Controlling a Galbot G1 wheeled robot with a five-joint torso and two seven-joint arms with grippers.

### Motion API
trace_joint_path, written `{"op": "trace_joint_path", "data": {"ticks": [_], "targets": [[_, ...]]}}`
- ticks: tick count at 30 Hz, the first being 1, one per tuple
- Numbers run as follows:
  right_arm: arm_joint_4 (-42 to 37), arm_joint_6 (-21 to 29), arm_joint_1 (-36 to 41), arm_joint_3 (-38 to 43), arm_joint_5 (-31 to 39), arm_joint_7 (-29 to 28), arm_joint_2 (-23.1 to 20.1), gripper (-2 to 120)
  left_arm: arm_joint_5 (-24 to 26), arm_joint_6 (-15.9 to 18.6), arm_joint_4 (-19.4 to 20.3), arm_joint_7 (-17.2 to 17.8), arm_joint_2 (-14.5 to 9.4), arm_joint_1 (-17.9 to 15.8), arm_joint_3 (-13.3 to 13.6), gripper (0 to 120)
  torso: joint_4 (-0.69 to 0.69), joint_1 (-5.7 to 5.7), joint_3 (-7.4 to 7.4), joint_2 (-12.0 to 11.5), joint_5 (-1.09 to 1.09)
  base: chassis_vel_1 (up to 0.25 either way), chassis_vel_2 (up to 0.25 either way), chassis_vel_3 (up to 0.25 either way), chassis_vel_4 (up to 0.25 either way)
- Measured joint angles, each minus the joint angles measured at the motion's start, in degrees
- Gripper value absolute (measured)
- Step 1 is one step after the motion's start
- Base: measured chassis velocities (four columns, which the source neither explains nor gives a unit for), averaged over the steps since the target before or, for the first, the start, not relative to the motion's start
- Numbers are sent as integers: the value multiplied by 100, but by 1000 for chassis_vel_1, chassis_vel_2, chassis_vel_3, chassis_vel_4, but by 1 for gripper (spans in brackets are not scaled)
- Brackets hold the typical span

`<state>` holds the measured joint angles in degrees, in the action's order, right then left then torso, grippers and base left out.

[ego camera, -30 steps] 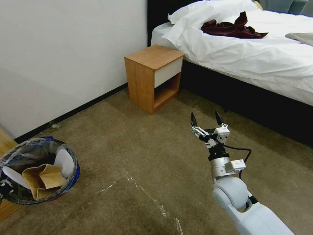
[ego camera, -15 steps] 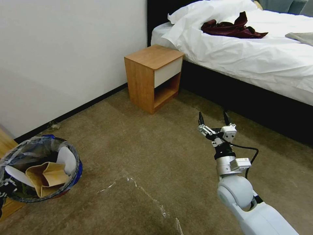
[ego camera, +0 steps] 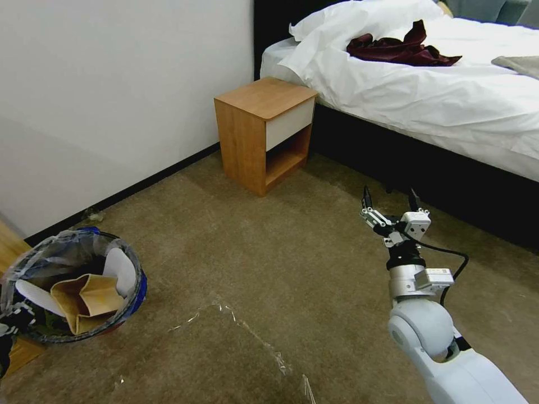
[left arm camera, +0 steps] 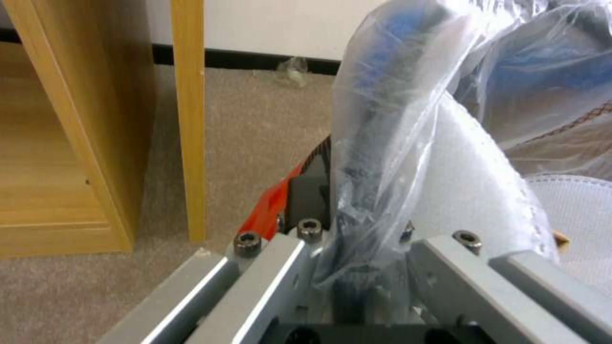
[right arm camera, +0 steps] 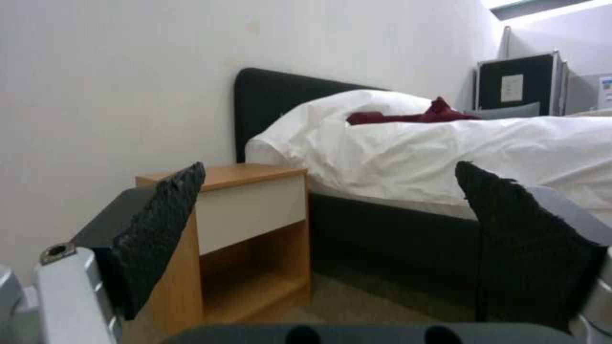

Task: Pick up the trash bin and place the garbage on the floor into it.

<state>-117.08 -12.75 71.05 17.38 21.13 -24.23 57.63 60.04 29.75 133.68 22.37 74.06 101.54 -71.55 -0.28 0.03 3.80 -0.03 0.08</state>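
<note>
Trash bin point(ego camera: 78, 292) at head view's lower left, rim pinched by left gripper point(left arm camera: 357, 248), paper bag point(ego camera: 87, 300) and white slippers point(ego camera: 120, 269) inside. Right gripper point(ego camera: 391, 199) spread wide, empty, over carpet floor point(ego camera: 269, 264) near bed point(ego camera: 426, 84). Collecting step looks unfinished; next calls for spotting leftover litter. No legible writing.

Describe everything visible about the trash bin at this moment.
The trash bin is small and round, with a blue upper band, a red base and a crinkled clear plastic liner. It tilts slightly at the head view's lower left. The left gripper is clamped on its rim. Inside are a tan paper bag and white slippers.
</note>
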Motion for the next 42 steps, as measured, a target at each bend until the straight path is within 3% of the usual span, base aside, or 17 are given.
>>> {"op": "trace_joint_path", "data": {"ticks": [21, 42], "targets": [[159, 88, -280, -383, -124, -95, 34, 100, -142, -7, -62, 40, 136, -64, 85, 1, -1, 0, 0, 0, -1, 0, 0, 0, 0], [398, 11, -389, -457, -285, -90, 106, 100, -433, -78, -246, -132, 114, -161, 69, 1, 0, 0, 0, 0, 0, 0, 0, 0, 0]]}}
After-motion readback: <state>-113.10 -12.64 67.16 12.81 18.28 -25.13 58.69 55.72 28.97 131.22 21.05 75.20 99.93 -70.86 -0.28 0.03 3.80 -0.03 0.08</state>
